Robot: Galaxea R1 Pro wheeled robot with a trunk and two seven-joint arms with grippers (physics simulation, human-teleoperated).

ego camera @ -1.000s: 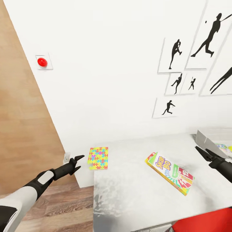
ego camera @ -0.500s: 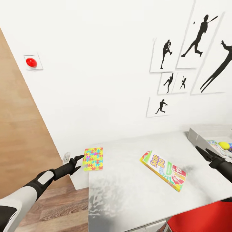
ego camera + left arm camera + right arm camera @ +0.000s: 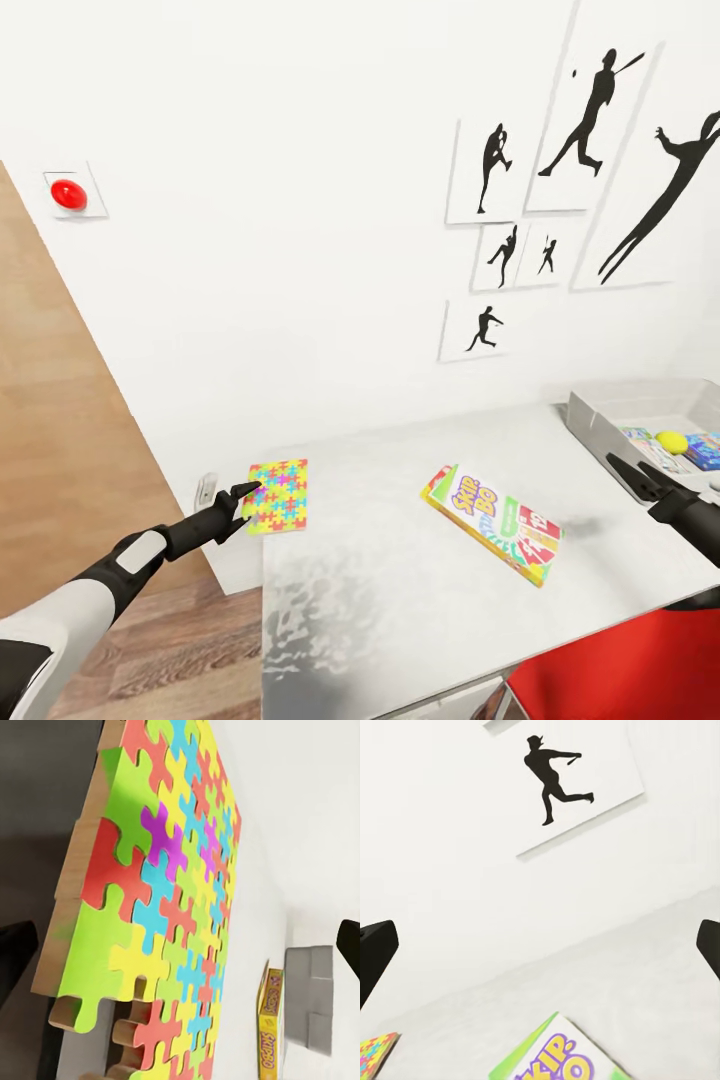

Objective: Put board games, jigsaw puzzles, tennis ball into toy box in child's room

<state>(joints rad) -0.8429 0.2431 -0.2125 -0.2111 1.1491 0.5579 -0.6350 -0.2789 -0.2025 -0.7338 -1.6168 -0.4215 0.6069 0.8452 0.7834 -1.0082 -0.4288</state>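
Left pincer: mine, released, tips just beside the jigsaw puzzle at the worktop corner.
SKIP-BO box: flat mid-worktop.
Toy box: far right, holding tennis ball.
Right pincer: mine, released, empty.

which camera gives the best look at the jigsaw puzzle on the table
The left wrist view: the puzzle shows close up, individual pieces distinct. The head view shows it whole but small at the table's corner; the right wrist view catches just one corner.
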